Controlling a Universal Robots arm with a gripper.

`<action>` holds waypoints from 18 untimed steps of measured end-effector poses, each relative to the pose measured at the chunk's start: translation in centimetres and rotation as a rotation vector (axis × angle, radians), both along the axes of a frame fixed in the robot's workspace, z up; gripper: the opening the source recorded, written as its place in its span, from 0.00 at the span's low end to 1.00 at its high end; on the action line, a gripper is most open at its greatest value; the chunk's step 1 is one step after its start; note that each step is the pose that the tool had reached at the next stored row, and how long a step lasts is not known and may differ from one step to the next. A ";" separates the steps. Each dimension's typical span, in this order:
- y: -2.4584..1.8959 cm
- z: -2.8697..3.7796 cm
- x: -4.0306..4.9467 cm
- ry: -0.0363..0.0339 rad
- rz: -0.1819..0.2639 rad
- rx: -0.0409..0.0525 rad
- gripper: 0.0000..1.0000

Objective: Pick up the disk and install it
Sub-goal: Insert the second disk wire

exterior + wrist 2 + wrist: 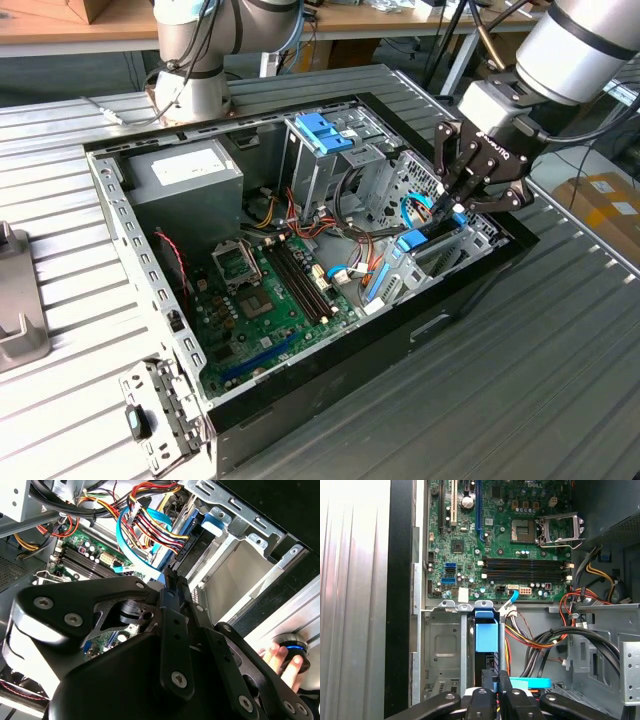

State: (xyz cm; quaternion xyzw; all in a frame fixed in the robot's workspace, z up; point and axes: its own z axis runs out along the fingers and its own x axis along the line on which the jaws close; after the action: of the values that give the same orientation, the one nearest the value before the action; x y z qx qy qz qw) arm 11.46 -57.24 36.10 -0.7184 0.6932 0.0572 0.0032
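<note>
The disk (415, 241), dark with a light-blue carrier frame, stands on edge in the drive bay at the exterior view's right-centre, pinched by the black gripper (452, 205) reaching steeply down into the open computer case (150, 270).

The arm (575, 40) is a fat silver-white tube ringed by a black band. Behind the fingers (450, 195) sits a grey block, then the black gripper (462, 190): flat linked plates with silver screws (179, 679), white lettering, and dark cables trailing above.
</note>
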 end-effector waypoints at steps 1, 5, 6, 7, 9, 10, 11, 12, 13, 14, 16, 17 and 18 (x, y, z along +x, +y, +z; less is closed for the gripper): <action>0.00 0.00 0.00 0.0000 0.000 0.0000 0.16; 0.00 -0.07 0.00 0.0000 0.000 0.0004 0.16; 0.00 -0.18 0.00 0.0000 0.000 0.0005 0.16; 0.00 -0.37 0.00 0.0000 0.000 0.0001 0.16; 0.03 -0.57 0.00 0.0000 0.000 -0.0001 0.16; 0.07 -0.64 0.00 0.0000 0.000 -0.0001 0.16; 0.14 -0.70 0.03 0.0000 0.000 0.0000 0.16; 0.24 -0.73 0.09 0.0000 0.000 0.0001 0.16; 0.37 -0.76 0.16 0.0000 0.000 0.0000 0.16; 0.52 -0.79 0.23 0.0000 0.000 0.0001 0.16; 0.70 -0.83 0.32 0.0000 0.000 -0.0001 0.16; 0.70 -0.87 0.34 0.0000 0.000 -0.0001 0.16; 0.70 -0.90 0.35 0.0000 0.000 -0.0005 0.16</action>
State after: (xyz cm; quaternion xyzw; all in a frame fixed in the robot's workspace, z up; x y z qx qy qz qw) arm 11.81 -56.54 35.20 -0.7183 0.6933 0.0571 0.0030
